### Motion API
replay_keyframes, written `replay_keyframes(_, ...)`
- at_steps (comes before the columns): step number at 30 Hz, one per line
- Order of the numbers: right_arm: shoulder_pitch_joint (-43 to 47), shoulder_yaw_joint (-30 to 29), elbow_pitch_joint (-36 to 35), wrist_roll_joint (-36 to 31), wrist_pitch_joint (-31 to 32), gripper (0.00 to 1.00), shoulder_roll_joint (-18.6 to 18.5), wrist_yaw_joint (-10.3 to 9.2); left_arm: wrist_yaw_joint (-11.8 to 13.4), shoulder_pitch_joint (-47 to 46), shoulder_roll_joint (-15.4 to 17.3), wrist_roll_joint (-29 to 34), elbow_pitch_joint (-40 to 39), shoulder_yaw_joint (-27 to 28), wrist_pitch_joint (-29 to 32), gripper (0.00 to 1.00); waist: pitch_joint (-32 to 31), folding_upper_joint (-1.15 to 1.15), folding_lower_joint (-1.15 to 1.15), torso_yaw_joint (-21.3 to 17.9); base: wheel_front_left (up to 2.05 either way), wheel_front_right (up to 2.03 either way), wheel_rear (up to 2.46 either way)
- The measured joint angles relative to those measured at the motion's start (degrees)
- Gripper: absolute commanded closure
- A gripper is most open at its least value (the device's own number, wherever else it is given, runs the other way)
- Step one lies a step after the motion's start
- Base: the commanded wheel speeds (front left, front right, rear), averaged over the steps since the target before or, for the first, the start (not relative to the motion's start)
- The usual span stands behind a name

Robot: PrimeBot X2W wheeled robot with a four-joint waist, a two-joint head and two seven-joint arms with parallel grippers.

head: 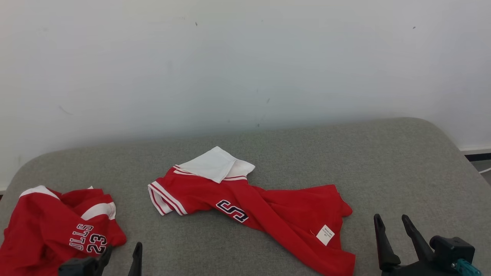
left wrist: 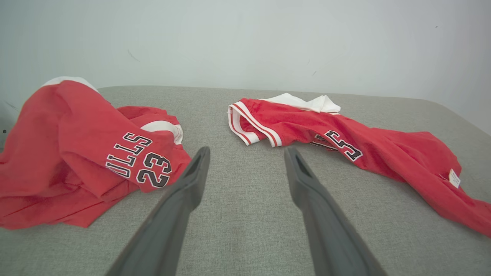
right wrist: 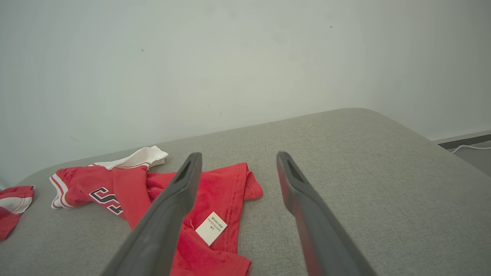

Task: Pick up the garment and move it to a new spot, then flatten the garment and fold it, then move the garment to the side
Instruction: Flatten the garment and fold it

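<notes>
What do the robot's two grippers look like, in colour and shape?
The right gripper has two long, dark fingers tapering to narrow tips, on a black rounded mount with a small teal part. The left gripper has the same dark fingers, each with a shallow recess near its tip.

grey padded surface — white wall

Light bright, even, diffuse; no glare. Wall pale, dimmer toward 9 o'clock. Faint soft shadow along red garment edge at 6 o'clock. Head view sharp. Left wrist view: grey cushion edge bowed by wide-angle lens toward 3 o'clock; left gripper fingers soft near lens.
</notes>
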Motion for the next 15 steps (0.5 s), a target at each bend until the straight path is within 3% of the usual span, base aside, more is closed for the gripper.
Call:
replay_keyframes(8, -0.8, 0.6, 0.0, -0.1, 1.9, 0.0, -0.8, 0.03, -0.2, -3.4, 0.6, 0.9, 0.3, -2.0, 4.2, 0.0, 0.6, 0.0, 0.0, 0.2, 0.0, 0.0, 0.0)
replay_keyframes(15, -2.1, 4.2, 0.5, -1.4, 10.2, 0.0, -3.1, 0.64, -5.5, -18.9, 1.6, 4.5, 5.8, -8.2, 12.5, 0.0, 2.9, 0.01, 0.0, 0.1, 0.0, 0.0, 0.0)
